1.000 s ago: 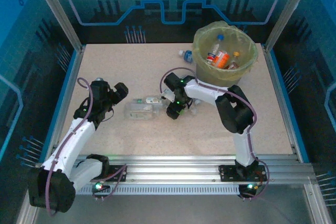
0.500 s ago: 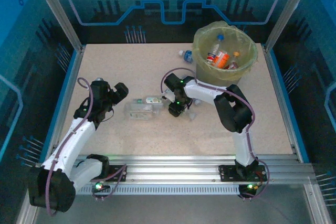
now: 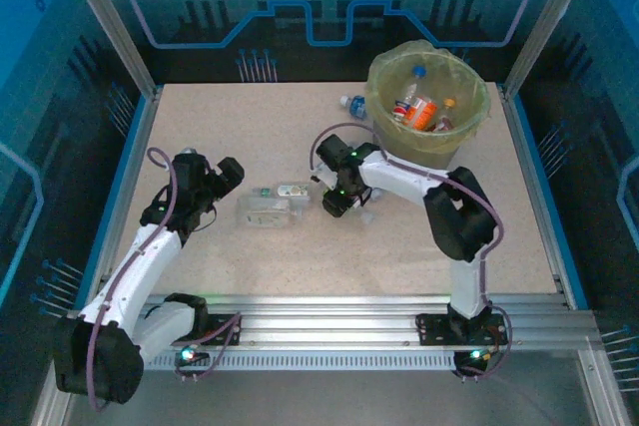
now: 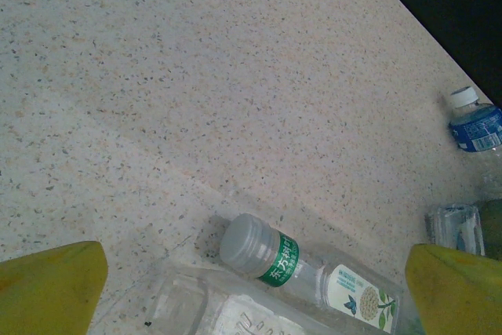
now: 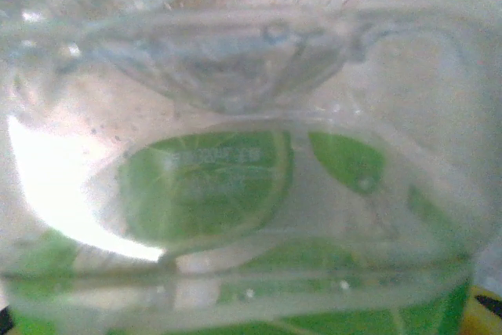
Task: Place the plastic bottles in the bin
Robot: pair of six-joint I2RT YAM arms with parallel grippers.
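The bin [image 3: 375, 97], lined with a yellow-green bag, stands at the back right and holds several bottles [image 3: 419, 112]. A blue-labelled bottle [image 3: 351, 104] [image 4: 475, 125] lies beside its left side. At mid-table lie a green-banded bottle [image 3: 285, 191] [image 4: 298, 263] and a clear square bottle [image 3: 265, 213] [image 4: 212, 311]. My left gripper [image 3: 228, 175] [image 4: 255, 276] is open just left of them, apart from both. My right gripper [image 3: 337, 203] is down over a clear green-labelled bottle [image 3: 361, 209] [image 5: 235, 194]. That bottle is gripped between its half-open jaws, with one yellow fingertip [image 5: 488, 313] at the corner.
A blue rail [image 3: 120, 197] borders the speckled table [image 3: 250, 127] on the left, and another runs along the right. The right arm's elbow [image 3: 461, 216] rises in front of the bin. Bare tabletop lies at the back left and along the near edge.
The right arm's elbow has swung right and up, and its gripper has shifted slightly toward the back over the green-labelled bottle. The left arm and the other bottles have not moved.
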